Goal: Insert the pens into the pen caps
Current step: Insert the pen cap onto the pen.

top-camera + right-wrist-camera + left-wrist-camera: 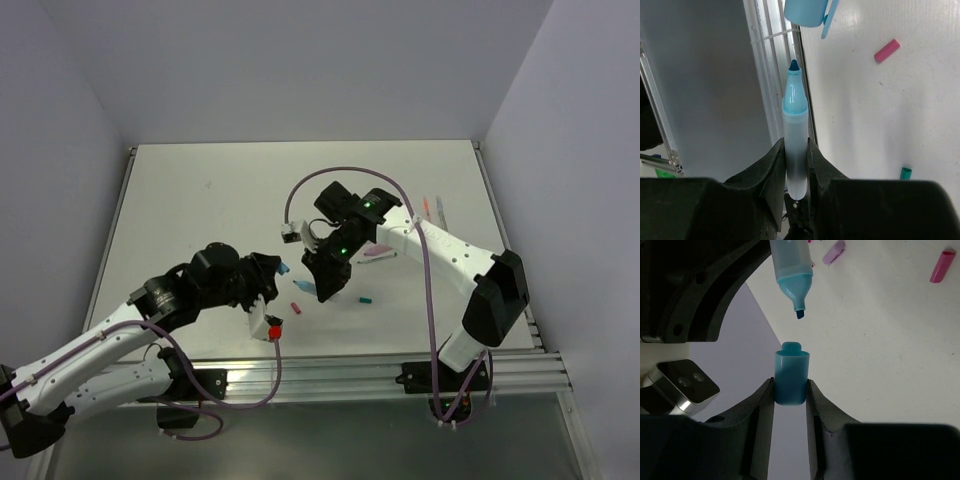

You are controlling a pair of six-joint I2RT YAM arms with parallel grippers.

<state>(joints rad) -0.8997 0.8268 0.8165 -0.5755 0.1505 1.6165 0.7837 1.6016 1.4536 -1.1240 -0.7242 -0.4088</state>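
Note:
My left gripper [790,385] is shut on a light blue pen cap [791,375], whose open end faces away from the fingers. My right gripper [796,145] is shut on a whitish pen with a blue tip [795,125]. In the left wrist view the pen [792,265] points tip-first at the cap, a short gap apart. In the right wrist view the cap [807,12] sits just beyond the pen tip. From the top, both grippers, left [272,272] and right [322,288], meet near the table's front middle.
A lilac cap [834,252] and a pink-red cap [942,266] lie on the table, and a teal cap [365,298] lies right of the grippers. More pens [436,208] lie at the right edge. The aluminium rail [400,360] runs along the front.

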